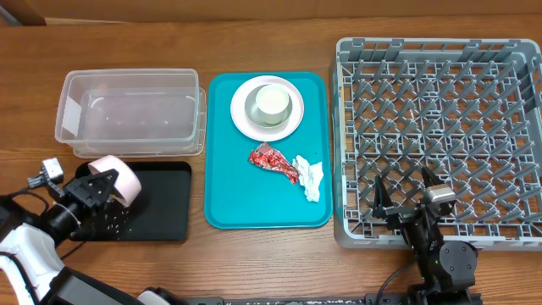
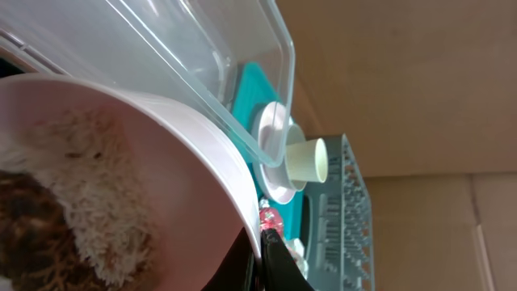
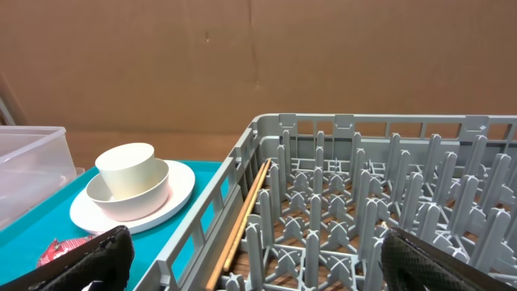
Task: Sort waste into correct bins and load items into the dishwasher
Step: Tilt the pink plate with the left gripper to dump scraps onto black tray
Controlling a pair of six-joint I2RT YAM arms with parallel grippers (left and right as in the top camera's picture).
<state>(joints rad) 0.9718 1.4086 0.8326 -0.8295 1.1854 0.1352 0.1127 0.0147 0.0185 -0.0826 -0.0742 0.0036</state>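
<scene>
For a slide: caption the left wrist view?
Left end effector grips a pink bowl of rice grains beside the clear tub.

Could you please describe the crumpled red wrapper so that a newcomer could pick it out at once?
Start at the large flat teal tray between the clear plastic tub and the grey pegged dish rack. Nearer the robot than the round pale plate on it lies the crumpled shiny red wrapper, the only red thing, with a crumpled white napkin beside it.
</scene>
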